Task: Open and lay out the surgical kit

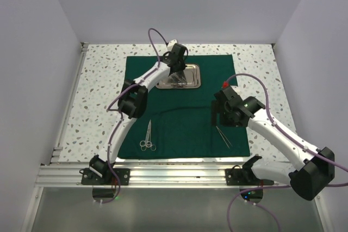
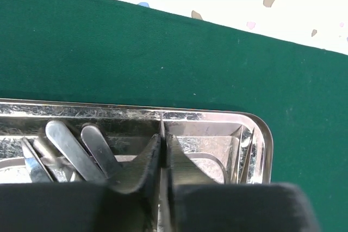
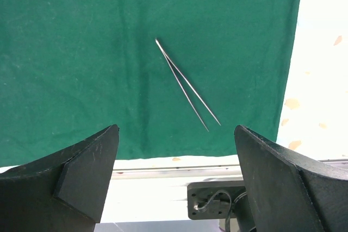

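Observation:
The dark green cloth [image 1: 179,118] lies spread flat on the table. The shiny steel tray [image 1: 191,84] stands on its far middle. My left gripper [image 1: 175,72] is down inside the tray [image 2: 109,111], its fingers [image 2: 185,167] shut on a thin silver instrument edge; other slim instruments [image 2: 70,153] lie to their left. Ring-handled scissors [image 1: 148,137] lie on the cloth at near left. Tweezers [image 1: 223,136] lie at near right. My right gripper [image 1: 216,117] hangs wide open and empty above the cloth, with the tweezers [image 3: 187,84] just beyond its fingertips.
Speckled white tabletop [image 1: 100,96] surrounds the cloth. An aluminium rail [image 1: 174,173] with the arm bases runs along the near edge. White walls enclose the left, right and back. The cloth's near edge [image 3: 163,156] lies close to the rail.

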Motion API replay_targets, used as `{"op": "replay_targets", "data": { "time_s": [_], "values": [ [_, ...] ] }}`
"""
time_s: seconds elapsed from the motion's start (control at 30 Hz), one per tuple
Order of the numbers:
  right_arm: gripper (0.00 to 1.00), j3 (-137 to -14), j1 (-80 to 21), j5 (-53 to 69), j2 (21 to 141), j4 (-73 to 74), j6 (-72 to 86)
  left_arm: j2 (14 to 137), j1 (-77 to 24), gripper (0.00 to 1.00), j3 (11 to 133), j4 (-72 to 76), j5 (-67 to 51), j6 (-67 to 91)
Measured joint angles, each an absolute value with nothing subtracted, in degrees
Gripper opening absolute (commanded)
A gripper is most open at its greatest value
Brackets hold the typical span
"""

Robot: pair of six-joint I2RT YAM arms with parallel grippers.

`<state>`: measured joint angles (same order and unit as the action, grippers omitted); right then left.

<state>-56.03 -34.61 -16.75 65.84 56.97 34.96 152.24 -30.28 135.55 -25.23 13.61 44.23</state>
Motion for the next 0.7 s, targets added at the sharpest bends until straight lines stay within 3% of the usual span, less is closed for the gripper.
{"op": "replay_targets", "data": {
  "time_s": [0.07, 0.4, 0.53, 0.7],
  "values": [
    [0.91, -56.03, -34.61, -16.73, 66.24, 56.9, 34.44, 152.27, -30.24, 0.0, 135.55, -25.12, 13.34, 44.36],
    [0.92, -60.6, -34.61, -17.02, 67.79, 56.84, 33.17, 149.47, -28.47, 0.0, 131.9, -24.43, 8.71, 43.81],
    [0.98, -66.0, -34.61, -18.92, 67.75, 58.11, 33.45, 143.48, -27.42, 0.0, 127.28, -24.97, 7.42, 43.46],
    [0.98, -75.7, -34.59, -25.87, 67.66, 63.7, 35.2, 130.5, -27.16, 0.0, 118.28, -25.02, 6.15, 43.59]
  ]
}}
